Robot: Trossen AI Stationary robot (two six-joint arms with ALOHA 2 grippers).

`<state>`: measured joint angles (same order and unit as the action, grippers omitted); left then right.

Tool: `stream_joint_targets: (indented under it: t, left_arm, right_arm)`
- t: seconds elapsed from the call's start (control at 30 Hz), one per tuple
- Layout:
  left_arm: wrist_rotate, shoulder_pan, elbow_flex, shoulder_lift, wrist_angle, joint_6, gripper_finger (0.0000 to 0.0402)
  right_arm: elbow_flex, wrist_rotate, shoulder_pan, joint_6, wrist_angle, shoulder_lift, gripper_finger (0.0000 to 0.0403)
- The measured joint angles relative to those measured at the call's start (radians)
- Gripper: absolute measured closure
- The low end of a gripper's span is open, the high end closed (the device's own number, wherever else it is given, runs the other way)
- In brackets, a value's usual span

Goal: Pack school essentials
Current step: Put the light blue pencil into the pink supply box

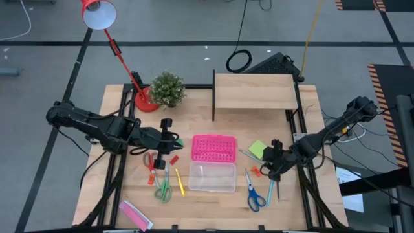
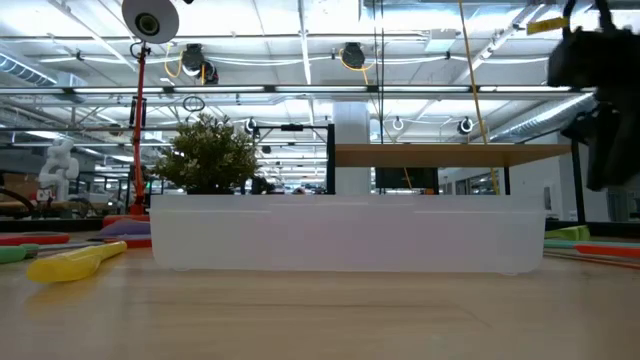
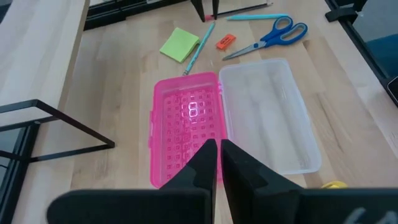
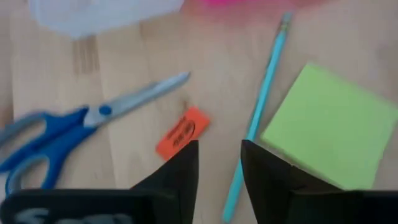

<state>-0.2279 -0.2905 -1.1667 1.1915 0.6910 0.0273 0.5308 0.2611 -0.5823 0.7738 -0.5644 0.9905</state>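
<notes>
Right gripper (image 4: 219, 163): fingers slightly apart, holding nothing, low over the small orange eraser (image 4: 182, 133), thin light-blue pencil (image 4: 258, 112) and lime-green square note pad (image 4: 327, 126). Blue-handled scissors (image 4: 68, 126) lie just beside the eraser. Left gripper (image 3: 216, 163): fingers nearly together, empty, high above the table, just left of the pink perforated lid (image 3: 185, 126); clear plastic box (image 3: 268, 121) touches the lid. Red- and green-handled scissors (image 1: 159, 175) lie under the left arm. Bare wood front-right of the box.
</notes>
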Motion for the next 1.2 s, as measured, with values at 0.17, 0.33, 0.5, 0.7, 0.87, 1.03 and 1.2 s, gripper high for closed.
stream_joint_targets:
  t: [0.17,0.33,0.5,0.7,0.87,1.03,1.2]
  left_arm:
    - [0.000,0.000,0.000,0.000,0.000,0.000,0.0376]
    - [0.000,0.000,0.000,0.000,0.000,0.001,0.0376]
    - [0.000,0.000,0.000,0.000,0.000,0.002,0.0376]
    - [0.000,0.000,0.000,0.000,0.000,0.004,0.0376]
    - [0.000,0.000,0.000,0.000,0.000,0.016,0.0376]
    - [0.000,0.000,0.000,0.000,-0.001,0.016,0.0376]
    - [0.000,0.000,0.000,0.000,-0.005,0.017,0.0376]
  right_arm:
    - [-0.034,0.001,-0.029,0.000,0.001,0.002,0.0276]
    - [-0.048,0.003,-0.029,-0.022,0.003,0.032,0.0275]
    - [-0.059,0.001,-0.029,-0.044,0.008,0.081,0.0275]
    - [-0.059,0.000,-0.029,-0.053,0.016,0.137,0.0275]
    - [-0.059,-0.004,-0.028,-0.052,0.019,0.186,0.0276]
    - [-0.056,-0.024,-0.026,-0.043,0.022,0.219,0.0300]
    - [-0.056,-0.047,-0.026,-0.030,0.018,0.221,0.0346]
